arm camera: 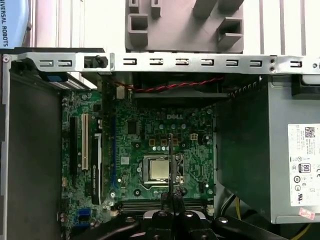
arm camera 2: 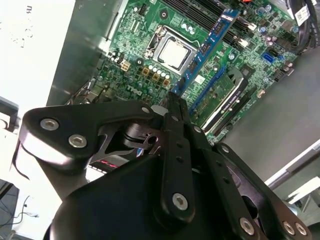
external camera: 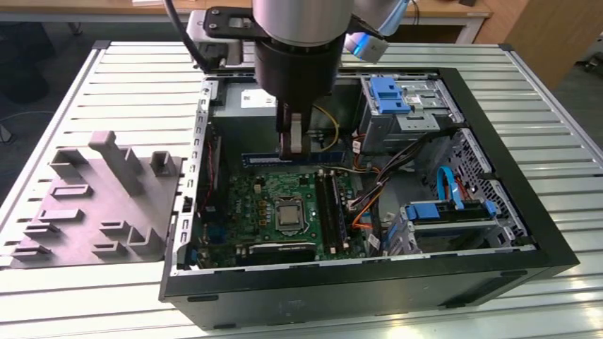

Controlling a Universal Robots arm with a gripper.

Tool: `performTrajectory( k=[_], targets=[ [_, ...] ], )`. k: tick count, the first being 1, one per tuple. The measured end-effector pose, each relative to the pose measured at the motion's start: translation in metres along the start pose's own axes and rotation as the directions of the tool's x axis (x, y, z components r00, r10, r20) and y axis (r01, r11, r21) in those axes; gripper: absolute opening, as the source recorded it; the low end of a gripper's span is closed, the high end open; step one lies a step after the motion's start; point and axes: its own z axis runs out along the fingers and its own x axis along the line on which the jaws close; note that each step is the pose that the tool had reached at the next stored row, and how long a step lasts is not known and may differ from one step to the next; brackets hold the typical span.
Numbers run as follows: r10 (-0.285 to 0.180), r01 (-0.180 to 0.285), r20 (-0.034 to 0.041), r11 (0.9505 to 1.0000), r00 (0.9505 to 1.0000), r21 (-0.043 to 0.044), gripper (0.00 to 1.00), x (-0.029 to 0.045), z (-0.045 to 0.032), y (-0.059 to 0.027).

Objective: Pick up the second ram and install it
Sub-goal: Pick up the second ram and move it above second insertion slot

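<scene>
My gripper (external camera: pixel 292 150) hangs inside the open computer case, shut on the second ram (external camera: pixel 264 159), a long blue-green stick held level above the far end of the motherboard (external camera: pixel 250 205). In the second wrist view the ram (arm camera 2: pixel 207 47) reaches out from the gripper (arm camera 2: pixel 172 97) past the silver processor socket (arm camera 2: pixel 175 52). Seen edge-on in the first wrist view, the ram (arm camera: pixel 170 160) is a thin line rising from the gripper (arm camera: pixel 171 194), crosswise to the black memory slots (arm camera: pixel 150 204). In the exterior view the memory slots (external camera: pixel 327 205) lie nearer the camera than the ram.
A grey power supply (arm camera: pixel 270 150) and a drive cage with blue clips (external camera: pixel 388 95) crowd the case's far end. Loose cables (external camera: pixel 377 191) run beside the slots. An expansion card (arm camera: pixel 96 165) stands on the board. A grey moulded fixture (external camera: pixel 94 205) sits on the slatted table at the exterior view's left.
</scene>
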Motion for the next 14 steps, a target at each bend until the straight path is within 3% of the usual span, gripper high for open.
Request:
performTrajectory(
  k=[4,14],
  targets=[
    [0.0,0.0,-0.0001,1.0,1.0,0.0,0.11,0.0004,0.0064,-0.0003],
    [0.0,0.0,-0.0001,1.0,1.0,0.0,0.11,-0.0033,0.0106,-0.0004]
  ],
)
